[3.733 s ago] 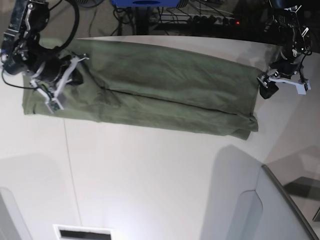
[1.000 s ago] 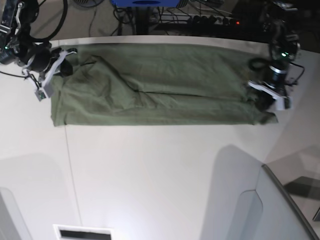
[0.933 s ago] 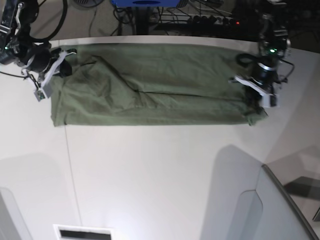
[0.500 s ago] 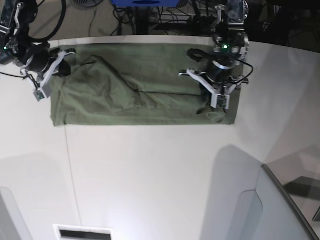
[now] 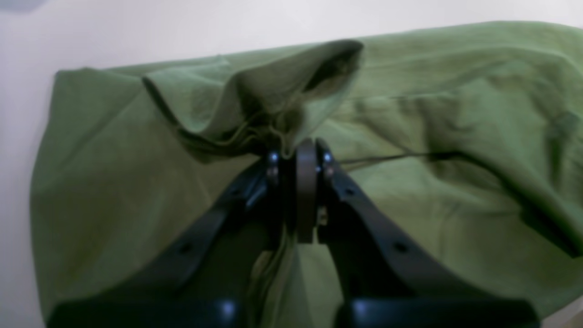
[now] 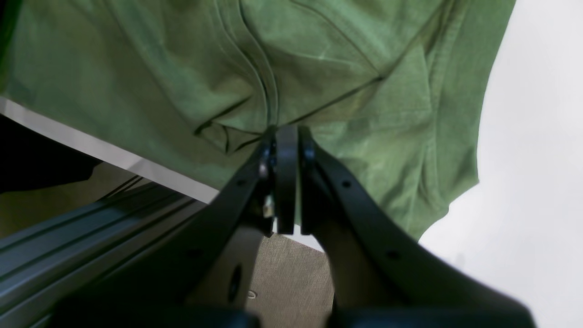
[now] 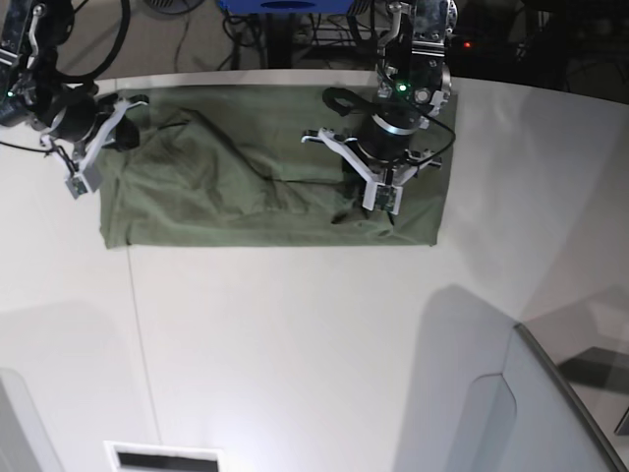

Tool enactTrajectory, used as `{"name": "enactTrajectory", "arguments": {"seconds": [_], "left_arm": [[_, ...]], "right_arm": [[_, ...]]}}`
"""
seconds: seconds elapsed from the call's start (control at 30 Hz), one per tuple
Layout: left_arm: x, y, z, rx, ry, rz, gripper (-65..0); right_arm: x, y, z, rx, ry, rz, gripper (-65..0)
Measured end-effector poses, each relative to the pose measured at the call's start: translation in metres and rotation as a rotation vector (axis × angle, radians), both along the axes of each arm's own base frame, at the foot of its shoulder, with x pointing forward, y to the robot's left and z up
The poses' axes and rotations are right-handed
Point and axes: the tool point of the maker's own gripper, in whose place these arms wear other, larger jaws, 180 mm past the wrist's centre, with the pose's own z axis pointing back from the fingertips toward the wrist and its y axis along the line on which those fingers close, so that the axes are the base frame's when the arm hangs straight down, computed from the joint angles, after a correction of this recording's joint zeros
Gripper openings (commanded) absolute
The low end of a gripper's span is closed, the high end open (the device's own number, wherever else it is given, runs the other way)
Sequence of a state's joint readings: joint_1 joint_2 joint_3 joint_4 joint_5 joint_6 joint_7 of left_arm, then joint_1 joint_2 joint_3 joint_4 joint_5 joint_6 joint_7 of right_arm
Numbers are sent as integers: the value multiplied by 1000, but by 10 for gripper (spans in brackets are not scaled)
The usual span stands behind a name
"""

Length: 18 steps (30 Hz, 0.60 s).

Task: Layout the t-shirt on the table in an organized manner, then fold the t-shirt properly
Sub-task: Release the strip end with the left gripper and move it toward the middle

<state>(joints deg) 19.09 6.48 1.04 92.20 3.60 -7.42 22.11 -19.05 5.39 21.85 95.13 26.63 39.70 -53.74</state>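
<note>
The olive-green t-shirt (image 7: 226, 187) lies as a long folded strip across the far side of the white table (image 7: 295, 344). My left gripper (image 7: 381, 200) is over the strip's right part, shut on a bunched end of cloth that it holds doubled back above the layer below. In the left wrist view that pinched fold of the t-shirt (image 5: 255, 91) rises just past the left gripper (image 5: 295, 152). My right gripper (image 7: 77, 177) is at the strip's left end, shut on the t-shirt (image 6: 319, 68) where the fabric puckers at the right gripper (image 6: 286, 132), near the table's far edge.
A grey angled panel (image 7: 550, 413) rises at the near right. A slotted opening (image 7: 162, 458) sits at the near edge, and a thin dark seam (image 7: 138, 334) runs down the tabletop. Cables and a blue object (image 7: 285, 6) lie behind the table. Floor (image 6: 287, 278) shows below the far edge.
My left gripper has travelled left along the strip, carrying the shirt's right end over the rest, so the strip's right edge now lies further left. The right gripper has stayed put.
</note>
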Motion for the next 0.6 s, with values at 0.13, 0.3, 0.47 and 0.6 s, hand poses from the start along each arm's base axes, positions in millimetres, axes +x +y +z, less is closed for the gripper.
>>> {"name": "enactTrajectory", "arguments": {"seconds": [0.13,0.3,0.47,0.6], "left_arm": [[-3,-15,-10,-4,26,-44,-650],[2,-16,-15,-8,32,-45,-650],[12,-18,-10,-10,15,-49,-650],[21,-18,-4,-10,-9,-49,-650]], "right_arm": [[0,1,0,2,0,4,-632],[0,1,0,1,1,4,-632],[0,1,0,0,1,3,-632],[0,1,0,1,1,4,-632]]}}
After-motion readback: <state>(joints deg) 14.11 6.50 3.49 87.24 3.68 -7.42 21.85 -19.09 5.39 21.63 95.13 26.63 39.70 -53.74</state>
